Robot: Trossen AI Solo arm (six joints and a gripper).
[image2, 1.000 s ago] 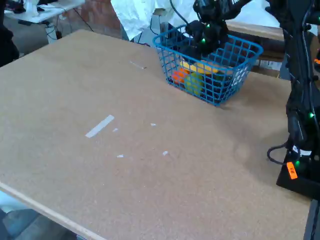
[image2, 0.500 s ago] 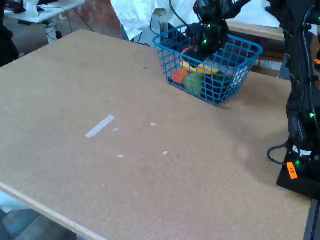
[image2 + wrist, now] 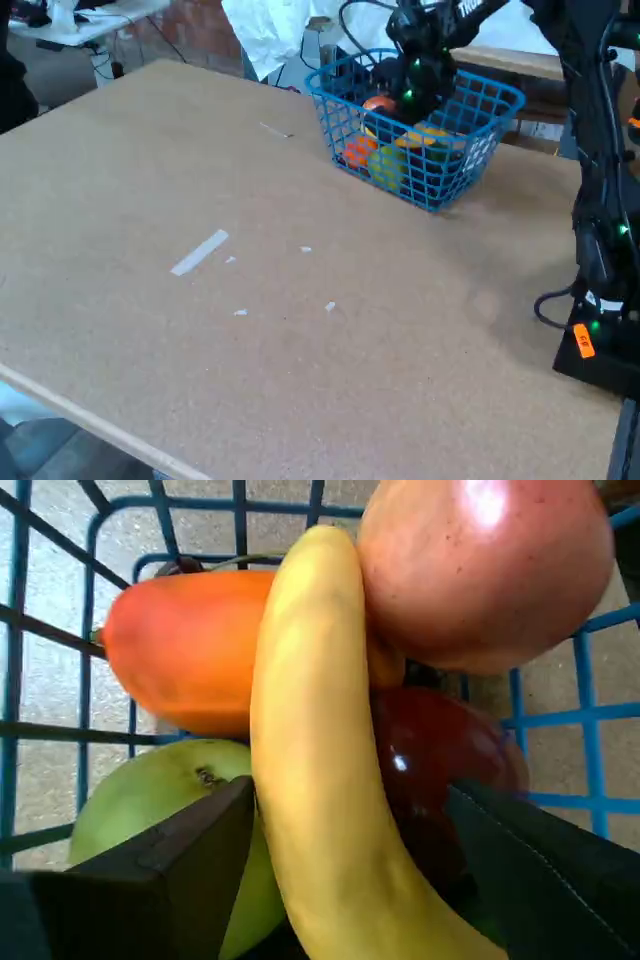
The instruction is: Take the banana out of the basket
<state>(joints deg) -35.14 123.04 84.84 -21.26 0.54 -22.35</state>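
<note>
Black and matte, my two fingers (image 3: 170, 865) frame the bottom of the wrist view, one at lower left and one at lower right, and my claw (image 3: 345, 865) has the banana (image 3: 320, 780) running up between them. The left finger's edge lies right against the banana's side; on the right a dark gap shows between the banana and the other finger, so I do not have it pinched but merely straddle it with the jaws parted. The banana is smooth and yellow, curving from the bottom of the frame up to its tip near the top. Beneath and beside it lie other fruits: an orange fruit (image 3: 185, 650) to the upper left, a green fruit (image 3: 150, 800) at lower left behind my finger, a pinkish round fruit (image 3: 485, 570) at upper right touching the banana, and a dark red fruit (image 3: 435, 760) under that. Blue wire of the basket (image 3: 85, 620) shows around them all. In the fixed view, my claw (image 3: 410, 85) reaches down into the blue basket (image 3: 500, 98), which stands at the far side of the brown tabletop (image 3: 250, 330), with yellow, orange and green showing through its grid. A strip of pale tape (image 3: 199, 252) lies on the board, well apart from the basket.
</note>
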